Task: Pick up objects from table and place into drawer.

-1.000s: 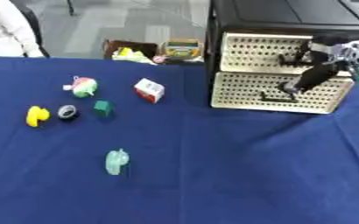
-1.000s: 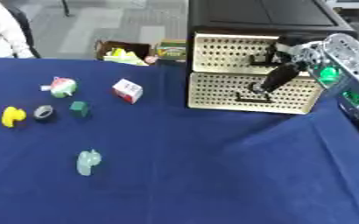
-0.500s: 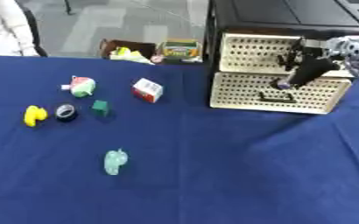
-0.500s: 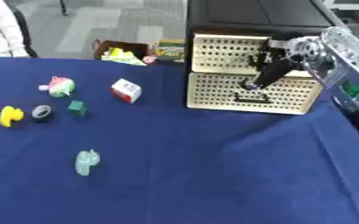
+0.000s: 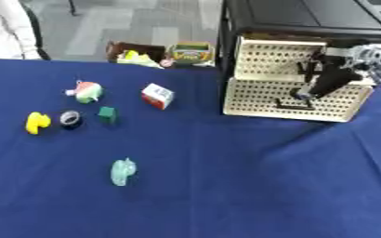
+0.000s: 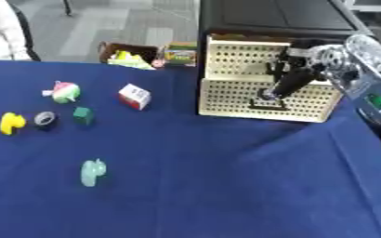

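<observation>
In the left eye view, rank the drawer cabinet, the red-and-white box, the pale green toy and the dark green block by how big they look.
1. Drawer cabinet, by far the largest.
2. Pale green toy and red-and-white box: these look alike; the toy lies nearer the camera, so I leave them unranked.
3. Dark green block, the smallest.

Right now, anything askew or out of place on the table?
Nothing spilled or damaged. The upper drawer of the drawer unit sits forward of the lower one, with the right hand at its handle. The toys, including the yellow duck and dark green cube, lie loose on the blue cloth.
</observation>
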You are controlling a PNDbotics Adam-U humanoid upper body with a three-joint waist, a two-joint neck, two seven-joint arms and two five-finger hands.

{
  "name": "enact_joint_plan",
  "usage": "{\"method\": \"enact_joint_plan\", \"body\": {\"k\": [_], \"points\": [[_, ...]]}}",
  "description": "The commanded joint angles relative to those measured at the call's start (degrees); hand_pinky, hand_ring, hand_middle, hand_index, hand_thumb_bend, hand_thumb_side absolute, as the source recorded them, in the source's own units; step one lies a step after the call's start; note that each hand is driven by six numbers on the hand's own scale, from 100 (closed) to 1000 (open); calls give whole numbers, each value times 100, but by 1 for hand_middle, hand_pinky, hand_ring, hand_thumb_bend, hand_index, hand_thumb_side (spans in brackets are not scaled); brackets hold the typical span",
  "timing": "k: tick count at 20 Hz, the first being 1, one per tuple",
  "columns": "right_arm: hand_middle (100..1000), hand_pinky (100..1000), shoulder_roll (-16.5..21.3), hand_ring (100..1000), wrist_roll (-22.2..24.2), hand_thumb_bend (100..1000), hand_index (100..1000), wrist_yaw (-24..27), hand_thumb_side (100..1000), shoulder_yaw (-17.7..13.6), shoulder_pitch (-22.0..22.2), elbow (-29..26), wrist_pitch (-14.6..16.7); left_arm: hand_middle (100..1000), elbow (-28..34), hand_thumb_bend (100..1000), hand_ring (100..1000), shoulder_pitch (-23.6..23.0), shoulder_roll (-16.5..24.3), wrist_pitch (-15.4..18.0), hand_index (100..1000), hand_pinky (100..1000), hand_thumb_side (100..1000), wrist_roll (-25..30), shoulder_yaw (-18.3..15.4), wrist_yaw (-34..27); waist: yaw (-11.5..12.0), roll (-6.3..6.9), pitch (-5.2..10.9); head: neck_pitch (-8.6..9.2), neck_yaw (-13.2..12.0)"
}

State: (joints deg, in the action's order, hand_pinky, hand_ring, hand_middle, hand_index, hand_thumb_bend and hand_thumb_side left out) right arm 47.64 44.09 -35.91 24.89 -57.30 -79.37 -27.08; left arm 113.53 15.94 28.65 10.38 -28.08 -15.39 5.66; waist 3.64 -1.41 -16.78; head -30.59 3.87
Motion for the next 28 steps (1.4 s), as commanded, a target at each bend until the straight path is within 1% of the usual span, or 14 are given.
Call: {"method": "enact_joint_plan", "body": {"k": [1,3,7,9,11,14,15,17,18,22,25,28], "points": [[100,100,258,139,787,355,566,104,447,-44,47,-142,-808,687,106,100,579,69,182,25,877,478,817,-4,-51,23,-25,30,105,60,-9],[100,100,337,139,787,358,568,160,447,-86,154,-302,-817,687,106,100,578,61,176,23,877,478,817,-7,-56,29,-36,33,97,58,-15],[100,100,549,139,787,364,591,293,453,-181,430,-801,-896,687,106,105,577,52,220,-2,878,474,806,-13,-62,78,-48,37,100,49,-33],[100,100,653,139,787,365,597,344,457,-229,562,-1050,-971,680,106,111,570,31,324,-154,879,463,787,-12,-77,261,-50,41,112,40,-48],[100,100,740,139,787,368,598,377,462,-272,669,-1275,-1045,666,106,117,564,14,542,-538,875,451,753,101,-83,644,-61,51,132,18,-81],[100,100,834,139,787,370,597,395,468,-317,793,-1554,-1146,654,106,113,569,90,1048,-1272,858,447,680,596,-12,1658,-96,69,169,-15,-144],[100,100,853,139,787,371,597,402,470,-325,822,-1624,-1170,647,104,107,570,134,1179,-1469,853,444,669,792,39,1965,-110,72,178,-21,-158],[100,100,887,139,787,371,595,409,473,-343,878,-1762,-1214,645,65,100,577,258,1464,-1743,850,448,693,1257,196,2460,-147,72,199,-33,-179],[100,100,901,139,787,371,595,410,474,-347,904,-1830,-1231,645,41,100,578,334,1598,-1809,850,449,699,1482,292,2615,-169,70,208,-39,-192],[100,100,960,139,787,371,593,447,475,-350,1026,-2076,-1290,667,-22,100,604,630,1951,-1853,866,476,755,2186,606,3006,-225,61,241,-63,-229],[100,100,1004,139,787,371,592,503,473,-370,1162,-2238,-1345,675,-7,100,615,761,2040,-1794,871,489,771,2570,755,3201,-244,62,251,-62,-247],[100,100,1038,139,787,373,594,551,476,-418,1307,-2403,-1409,677,52,100,617,816,2039,-1745,872,492,776,2786,819,3304,-260,60,253,-51,-251]]}}
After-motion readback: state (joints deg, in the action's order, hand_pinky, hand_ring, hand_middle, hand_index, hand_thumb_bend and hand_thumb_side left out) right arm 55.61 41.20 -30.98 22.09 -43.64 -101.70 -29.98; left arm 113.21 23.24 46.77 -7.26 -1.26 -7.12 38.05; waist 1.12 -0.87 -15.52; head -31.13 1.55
